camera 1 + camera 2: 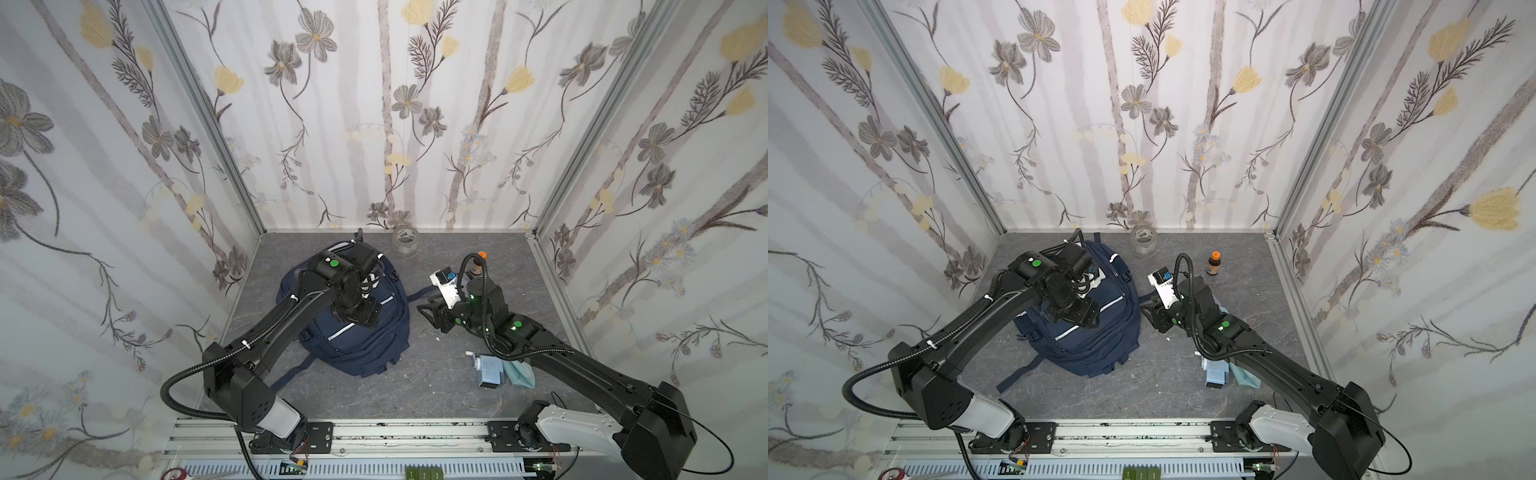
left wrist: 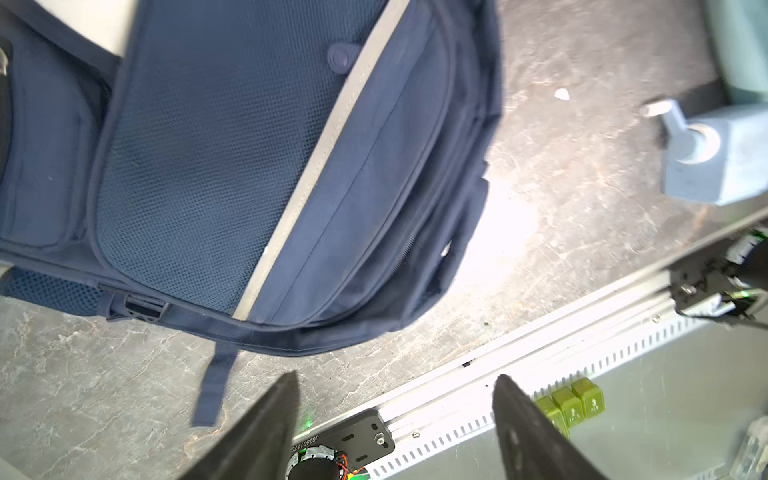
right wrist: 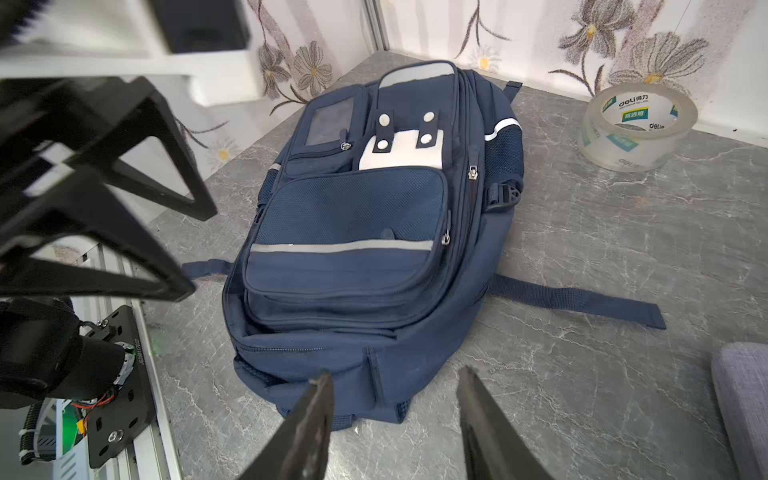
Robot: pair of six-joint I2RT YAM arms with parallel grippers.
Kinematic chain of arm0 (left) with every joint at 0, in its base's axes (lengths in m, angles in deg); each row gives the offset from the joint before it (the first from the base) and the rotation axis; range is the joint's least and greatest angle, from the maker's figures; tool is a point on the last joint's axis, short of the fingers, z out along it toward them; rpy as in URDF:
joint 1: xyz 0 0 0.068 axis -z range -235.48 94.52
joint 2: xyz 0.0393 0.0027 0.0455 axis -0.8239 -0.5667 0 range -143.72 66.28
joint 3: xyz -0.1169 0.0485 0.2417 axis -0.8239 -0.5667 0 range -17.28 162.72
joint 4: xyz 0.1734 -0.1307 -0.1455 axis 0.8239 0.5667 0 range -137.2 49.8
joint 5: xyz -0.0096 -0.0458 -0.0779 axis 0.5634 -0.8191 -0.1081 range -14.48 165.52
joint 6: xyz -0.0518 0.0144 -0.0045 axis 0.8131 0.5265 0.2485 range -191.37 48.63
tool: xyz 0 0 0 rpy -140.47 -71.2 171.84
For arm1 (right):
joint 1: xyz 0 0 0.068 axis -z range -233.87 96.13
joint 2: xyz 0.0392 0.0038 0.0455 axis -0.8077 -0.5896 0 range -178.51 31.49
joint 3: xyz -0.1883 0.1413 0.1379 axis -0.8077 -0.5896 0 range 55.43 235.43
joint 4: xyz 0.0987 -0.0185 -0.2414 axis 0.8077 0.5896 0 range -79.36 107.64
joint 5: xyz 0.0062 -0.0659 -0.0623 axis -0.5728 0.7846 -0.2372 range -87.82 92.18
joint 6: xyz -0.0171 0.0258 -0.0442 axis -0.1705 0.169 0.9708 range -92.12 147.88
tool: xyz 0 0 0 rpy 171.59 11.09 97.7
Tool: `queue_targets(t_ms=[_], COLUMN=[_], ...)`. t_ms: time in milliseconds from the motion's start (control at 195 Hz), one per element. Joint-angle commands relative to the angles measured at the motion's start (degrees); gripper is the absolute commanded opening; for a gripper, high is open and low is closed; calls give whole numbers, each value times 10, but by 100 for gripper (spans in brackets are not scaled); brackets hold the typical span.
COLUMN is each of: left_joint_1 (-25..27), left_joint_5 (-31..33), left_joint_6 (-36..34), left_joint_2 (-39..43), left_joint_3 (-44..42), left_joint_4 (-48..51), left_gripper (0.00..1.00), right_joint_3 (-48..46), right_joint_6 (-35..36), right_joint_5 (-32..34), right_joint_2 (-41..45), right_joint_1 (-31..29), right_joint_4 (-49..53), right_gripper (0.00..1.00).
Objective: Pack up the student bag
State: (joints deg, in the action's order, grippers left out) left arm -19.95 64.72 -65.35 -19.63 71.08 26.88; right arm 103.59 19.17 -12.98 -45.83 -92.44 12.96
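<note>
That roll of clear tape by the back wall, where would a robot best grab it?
Probably its ring wall, from above: the tape roll lies flat with its hole facing up, so that wall can be pinched between the inside and the outside.

— What do the arms look like?
— Black, left arm (image 1: 270, 328) and right arm (image 1: 590, 368) alike, white shells (image 1: 282, 417) at the near ends, ribbed black hoses (image 1: 166, 388), round green stickers (image 1: 333, 262).
— And the left gripper (image 2: 397, 376)?
— Two black tapering fingers (image 2: 266, 432).
</note>
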Motion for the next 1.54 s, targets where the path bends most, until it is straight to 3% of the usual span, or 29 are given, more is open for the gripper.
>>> queue_targets(t_ms=[0,164,384,538,789,922,973,1019,1029,1203,1531], left_joint_1=[-2,0,22,33,44,48,49,48,48,48,45], left_joint_5=[15,37,68,136,161,185,191,195,197,201,110], left_joint_6=[-9,-11,-38,-37,-29,-27,-27,-30,-31,-82,-343], left_joint_2=[-7,-99,-206,-237,-245,-246,-241,-235,-233,-153,271], left_joint_3=[19,70,119,101,53,38,34,30,29,-4,-303], left_joint_4=[-49,-104,-105,-107,-135,-144,-148,-150,-150,-147,-328], left_gripper=[79,79,79,77,68,47,31,4,0,0,0], right_joint_3=[19,38,53,63,69,71,72,73,74,94,205], right_joint_6=[-1,-17,-21,-19,-12,-7,-6,-3,-3,34,264], right_joint_5=[-23,-29,-45,-52,-56,-58,-58,-60,-60,-88,-246], right_joint_2=[-21,-43,-63,-70,-73,-72,-72,-72,-72,-82,-201], right_joint_1=[13,26,44,52,56,58,58,59,59,61,67], right_joint_4=[-15,-36,-41,-34,-24,-18,-16,-16,-16,-14,34], right_gripper=[48,48,48,48,48,48,47,47,46,43,43])
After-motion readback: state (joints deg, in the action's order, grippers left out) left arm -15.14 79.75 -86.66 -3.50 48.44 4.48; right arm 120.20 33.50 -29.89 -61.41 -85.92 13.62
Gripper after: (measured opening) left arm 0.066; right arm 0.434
